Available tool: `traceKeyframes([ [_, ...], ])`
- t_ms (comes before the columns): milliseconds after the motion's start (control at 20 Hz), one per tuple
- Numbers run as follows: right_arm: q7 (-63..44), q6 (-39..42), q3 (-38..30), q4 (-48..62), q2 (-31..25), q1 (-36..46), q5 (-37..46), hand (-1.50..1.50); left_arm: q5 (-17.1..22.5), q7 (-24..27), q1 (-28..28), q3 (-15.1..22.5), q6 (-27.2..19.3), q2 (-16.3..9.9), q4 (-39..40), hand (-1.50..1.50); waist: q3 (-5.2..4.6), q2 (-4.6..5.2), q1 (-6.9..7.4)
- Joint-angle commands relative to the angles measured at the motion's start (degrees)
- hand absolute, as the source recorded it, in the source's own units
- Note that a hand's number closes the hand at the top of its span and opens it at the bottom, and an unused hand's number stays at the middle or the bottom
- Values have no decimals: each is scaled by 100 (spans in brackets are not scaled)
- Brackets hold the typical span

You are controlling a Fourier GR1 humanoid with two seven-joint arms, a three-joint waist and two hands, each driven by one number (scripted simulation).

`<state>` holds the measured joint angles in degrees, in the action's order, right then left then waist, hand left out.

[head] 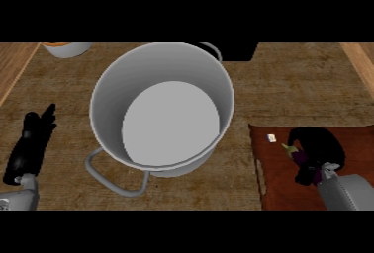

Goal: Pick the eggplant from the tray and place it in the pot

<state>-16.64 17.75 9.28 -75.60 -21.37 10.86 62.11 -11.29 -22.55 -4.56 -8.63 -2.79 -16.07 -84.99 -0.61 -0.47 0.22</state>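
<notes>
The right hand [315,148], fingers curled round the dark purple eggplant [294,148] on the brown tray [274,192], sits right of the large grey metal pot [164,106].

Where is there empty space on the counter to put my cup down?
Bare counter lies between the left hand and the pot, and beyond the tray, right of the pot. The tray's far end is crowded: the right hand covers the eggplant there.

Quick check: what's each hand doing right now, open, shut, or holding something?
Left hand: open, fingers straight, resting at the view's left edge, holding nothing.
Right hand: curled over the eggplant on the tray.
</notes>
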Motion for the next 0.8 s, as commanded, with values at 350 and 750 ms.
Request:
traceKeyframes([
  [350,-186,-224,198,-1254,35,-458,701,150,-155,138,-232,-108,-14,68,453,0,59,39,-62],
  [750,-1925,-541,503,-3844,980,-2520,1015,150,-149,171,285,-210,-110,76,63,0,51,-39,-287],
])
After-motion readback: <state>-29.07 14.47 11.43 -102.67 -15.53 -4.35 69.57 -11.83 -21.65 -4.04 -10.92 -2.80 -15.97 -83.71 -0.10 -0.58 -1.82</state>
